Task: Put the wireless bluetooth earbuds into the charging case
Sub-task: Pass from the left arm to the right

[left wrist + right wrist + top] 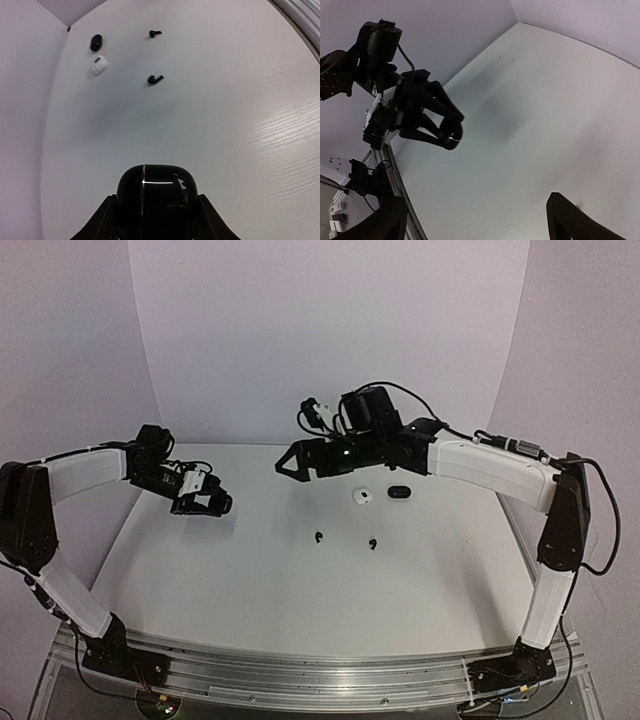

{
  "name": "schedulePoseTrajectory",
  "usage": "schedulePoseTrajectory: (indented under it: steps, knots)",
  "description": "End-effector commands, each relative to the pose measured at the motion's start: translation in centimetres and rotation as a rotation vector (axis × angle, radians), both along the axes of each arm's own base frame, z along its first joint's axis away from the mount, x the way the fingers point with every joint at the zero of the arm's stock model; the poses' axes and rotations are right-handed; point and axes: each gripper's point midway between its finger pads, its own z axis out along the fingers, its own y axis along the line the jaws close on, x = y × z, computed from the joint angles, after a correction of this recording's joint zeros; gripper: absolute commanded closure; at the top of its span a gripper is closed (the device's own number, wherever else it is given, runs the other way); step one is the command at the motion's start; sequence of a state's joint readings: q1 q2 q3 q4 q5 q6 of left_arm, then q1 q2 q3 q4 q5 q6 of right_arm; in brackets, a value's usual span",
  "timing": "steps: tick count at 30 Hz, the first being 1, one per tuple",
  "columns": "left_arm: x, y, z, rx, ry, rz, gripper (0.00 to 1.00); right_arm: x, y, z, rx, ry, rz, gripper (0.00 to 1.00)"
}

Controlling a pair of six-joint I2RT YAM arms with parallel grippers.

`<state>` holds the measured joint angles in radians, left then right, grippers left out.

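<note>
over table (300, 580), left end effector (156, 212) clamps black case (156, 192), base cut off, right end effector (477, 220) wide

White table (300, 580) (woodgrain), pale backdrop (330, 330) behind.

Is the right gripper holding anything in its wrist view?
No, the right gripper stands wide open, and only the bare table shows between its jaws.

Soft, even, purplish light, pale shadows. Thin glare streaks the glossy black case (156, 195); wrist views bend at the edges.
</note>
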<state>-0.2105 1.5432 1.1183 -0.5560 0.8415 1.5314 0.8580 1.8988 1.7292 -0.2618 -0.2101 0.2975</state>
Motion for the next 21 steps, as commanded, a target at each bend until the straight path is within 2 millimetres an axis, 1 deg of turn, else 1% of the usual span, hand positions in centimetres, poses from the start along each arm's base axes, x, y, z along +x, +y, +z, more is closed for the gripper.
schedulePoseTrajectory:
  steps: [1,5,9,11,13,17,20,21]
  knots:
    - [1.1,-2.7,6.8,-0.138,-0.211,0.041,0.78,-1.0,4.4,4.7,0.235,0.005,0.030,0.07]
    - [0.3,-3.9,8.9,-0.174,-0.241,0.055,0.79,-1.3,6.4,4.7,0.292,0.046,0.023,0.10]
    - [-0.2,-4.5,10.1,-0.193,-0.256,0.045,0.80,-1.5,7.8,3.0,0.279,0.073,0.023,0.13]
    - [-0.7,-4.7,10.5,-0.200,-0.274,0.029,0.81,-1.3,8.3,2.8,0.286,0.083,0.020,0.19]
    - [-0.8,-4.9,10.5,-0.198,-0.273,0.023,0.81,-1.2,8.8,2.9,0.292,0.081,0.029,0.26]
    - [-0.9,-5.0,10.5,-0.194,-0.273,0.017,0.82,-1.2,9.4,2.3,0.290,0.084,0.038,0.38]
    - [-1.1,-5.1,10.5,-0.196,-0.274,0.012,0.82,-1.3,9.7,2.2,0.292,0.086,0.054,0.50]
    - [-1.2,-5.2,10.5,-0.196,-0.272,0.011,0.82,-1.3,9.8,2.1,0.291,0.088,0.056,0.56]
